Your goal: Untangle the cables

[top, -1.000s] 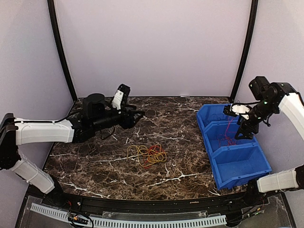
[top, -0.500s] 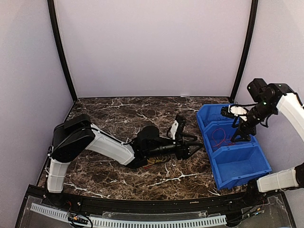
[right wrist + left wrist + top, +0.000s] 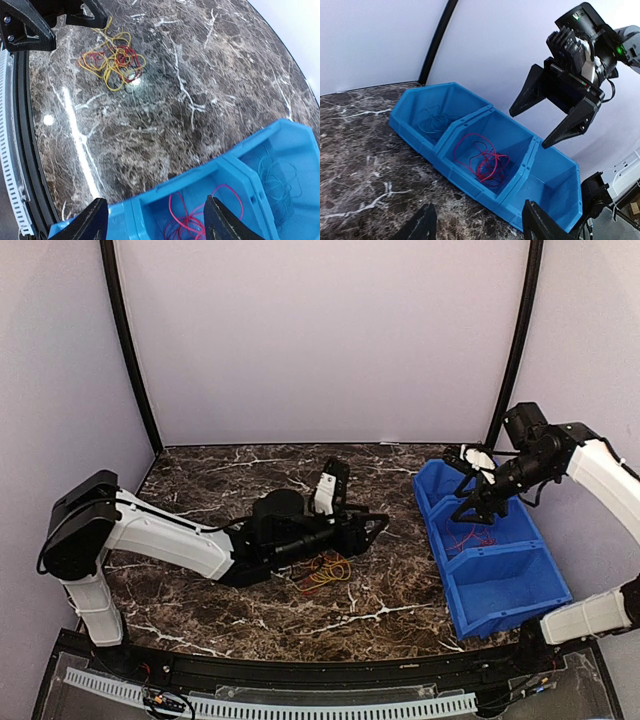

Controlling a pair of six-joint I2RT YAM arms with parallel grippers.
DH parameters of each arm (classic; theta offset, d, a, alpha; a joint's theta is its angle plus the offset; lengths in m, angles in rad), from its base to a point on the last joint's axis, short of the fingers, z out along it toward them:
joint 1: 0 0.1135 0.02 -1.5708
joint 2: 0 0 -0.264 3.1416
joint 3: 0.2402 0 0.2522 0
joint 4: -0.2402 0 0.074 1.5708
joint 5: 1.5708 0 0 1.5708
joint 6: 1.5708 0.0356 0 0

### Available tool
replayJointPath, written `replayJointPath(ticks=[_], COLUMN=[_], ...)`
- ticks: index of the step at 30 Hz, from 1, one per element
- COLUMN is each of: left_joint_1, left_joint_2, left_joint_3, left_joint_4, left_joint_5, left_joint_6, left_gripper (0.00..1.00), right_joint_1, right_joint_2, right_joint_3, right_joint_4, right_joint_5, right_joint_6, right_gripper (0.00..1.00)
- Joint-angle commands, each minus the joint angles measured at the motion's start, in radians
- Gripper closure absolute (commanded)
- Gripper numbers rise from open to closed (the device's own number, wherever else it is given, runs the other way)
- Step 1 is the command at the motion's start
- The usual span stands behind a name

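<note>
Above the blue bin [image 3: 505, 590], the right gripper [image 3: 530, 129] is held with jaws spread and nothing between them; a red cable [image 3: 468, 538] is seen in the middle compartment, a blue cable [image 3: 434, 121] in the far one. Well above the marble table [image 3: 220, 472], the left gripper [image 3: 375, 528] is likewise held apart and empty, the tangled yellow, red and orange cables [image 3: 322, 570] lying near it.

Two arms, left [image 3: 170, 540] and right [image 3: 600, 465]. Three blue bins [image 3: 500, 585]. One red cable [image 3: 482, 160], one blue cable [image 3: 434, 122], and one yellow-and-red tangle [image 3: 322, 568] on the surface [image 3: 220, 480].
</note>
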Motion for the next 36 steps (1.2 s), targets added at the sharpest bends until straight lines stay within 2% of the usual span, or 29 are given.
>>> replayJointPath(ticks=[1,4,10,13,16,20,24,33,36], left_joint_1=[0.002,0.005,0.027,0.038,0.058,0.085,0.097,0.105,0.106], left_joint_2=[-0.161,-0.227,-0.379,-0.432,-0.492,-0.555,-0.602,-0.636,-0.631], left_joint_3=[-0.055,-0.085,-0.212,-0.272,-0.345,-0.404,-0.434,-0.461,-0.457], left_joint_4=[-0.314,-0.448,-0.607,-0.647,-0.673,-0.713,-0.749,-0.758,-0.755], left_joint_5=[-0.179,-0.281,-0.344,-0.376,-0.408,-0.427,-0.442,-0.456,-0.45], left_joint_6=[-0.008,-0.034,-0.101,-0.164,-0.245,-0.307,-0.332,-0.332,-0.328], left_gripper=[0.39,0.42,0.48,0.48,0.41,0.35,0.34,0.34,0.34], right_joint_1=[0.105,0.184,0.318,0.398,0.462,0.496,0.507,0.533,0.542], right_joint_2=[0.046,0.096,0.26,0.392,0.526,0.696,0.825,0.908,0.936], right_joint_3=[-0.025,-0.022,0.03,0.086,0.173,0.282,0.394,0.437,0.446], right_joint_4=[0.214,0.309,0.433,0.457,0.443,0.461,0.449,0.45,0.443], right_joint_5=[-0.075,-0.059,-0.064,-0.065,-0.065,-0.049,-0.04,-0.059,-0.058], right_joint_6=[0.113,0.157,0.202,0.201,0.189,0.198,0.204,0.202,0.198], right_gripper=[0.34,0.35,0.4,0.45,0.51,0.57,0.61,0.63,0.69])
